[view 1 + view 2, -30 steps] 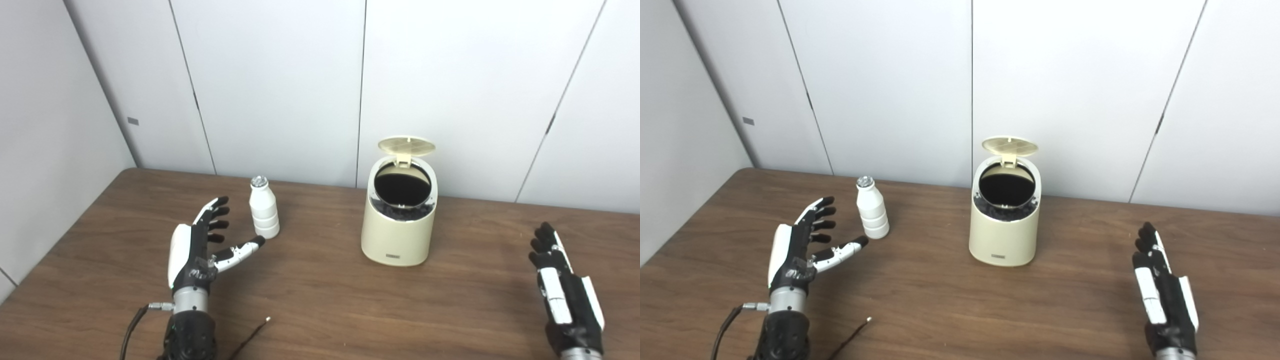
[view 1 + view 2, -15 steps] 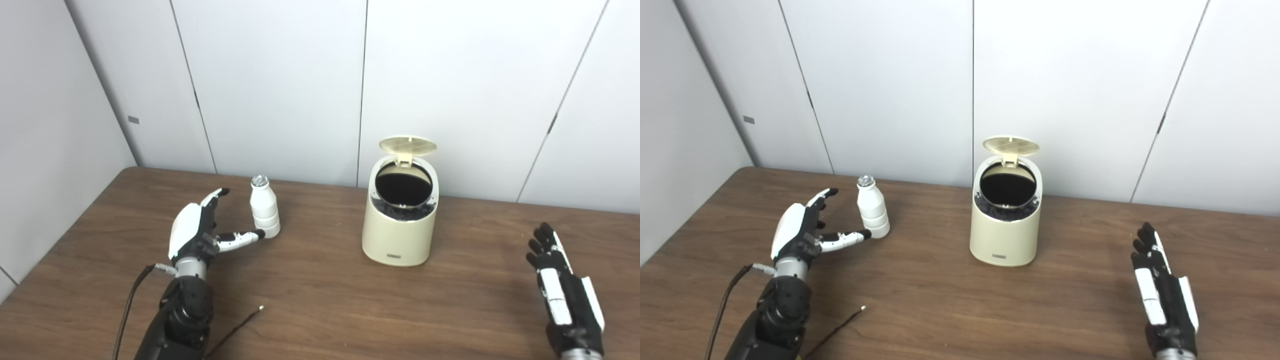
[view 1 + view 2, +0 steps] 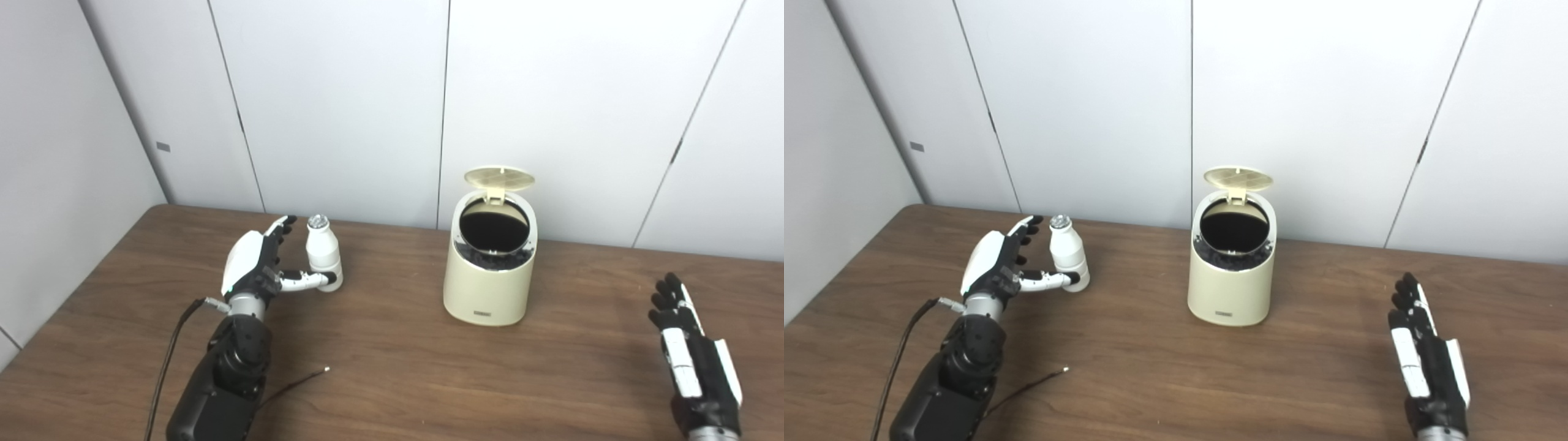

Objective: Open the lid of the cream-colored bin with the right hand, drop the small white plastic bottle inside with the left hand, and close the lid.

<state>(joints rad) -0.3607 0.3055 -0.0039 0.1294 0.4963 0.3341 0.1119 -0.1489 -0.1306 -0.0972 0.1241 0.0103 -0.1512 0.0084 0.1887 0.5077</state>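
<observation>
The small white plastic bottle (image 3: 323, 258) stands upright on the brown table, left of centre. My left hand (image 3: 257, 266) is open right beside it on its left, the thumb lying across the front of the bottle's base and the fingers raised by its neck, not closed round it. The cream-colored bin (image 3: 489, 278) stands at mid-table with its round lid (image 3: 499, 179) flipped up at the back and the dark inside showing. My right hand (image 3: 689, 352) is held open and upright on its edge above the table's front right, far from the bin.
White wall panels rise directly behind the table's back edge (image 3: 392, 226). A thin dark cable (image 3: 294, 384) lies on the wood beside my left forearm. Bare brown tabletop (image 3: 582, 318) stretches between the bin and my right hand.
My left hand has moved forward and right, from short of the bottle to right against it, thumb now in front of its base. The right hand, bin and lid have stayed put.
</observation>
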